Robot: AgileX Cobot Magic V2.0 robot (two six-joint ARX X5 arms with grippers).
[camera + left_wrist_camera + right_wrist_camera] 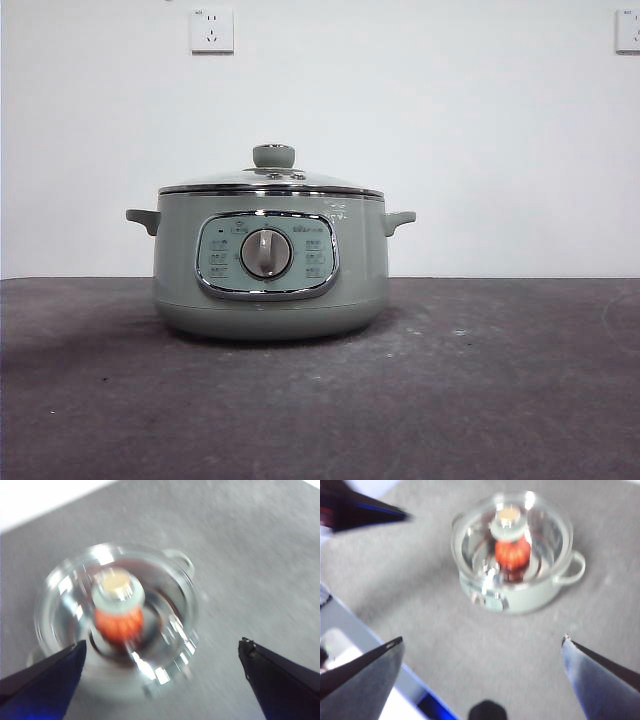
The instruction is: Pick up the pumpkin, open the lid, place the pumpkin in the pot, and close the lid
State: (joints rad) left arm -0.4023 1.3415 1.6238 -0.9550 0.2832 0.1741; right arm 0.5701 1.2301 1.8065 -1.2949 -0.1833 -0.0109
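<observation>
The sage-green pot (pixel 270 265) stands on the dark table, its glass lid (pixel 270 182) with the green knob (pixel 273 155) sitting closed on it. Through the lid the orange-red pumpkin (pixel 512 553) lies inside the pot; it also shows in the left wrist view (pixel 119 622). My left gripper (pixel 162 652) is open and empty, high above the pot (pixel 117 622). My right gripper (pixel 482 642) is open and empty, high above the table, away from the pot (pixel 515 555). Neither gripper shows in the front view.
Grey table surface (pixel 480 400) spreads around the pot. A white wall with two sockets (pixel 211 30) stands behind. The table's near edge and a light-coloured strip (pixel 350 645) show in the right wrist view. The other arm's dark tip (pixel 360 510) shows there too.
</observation>
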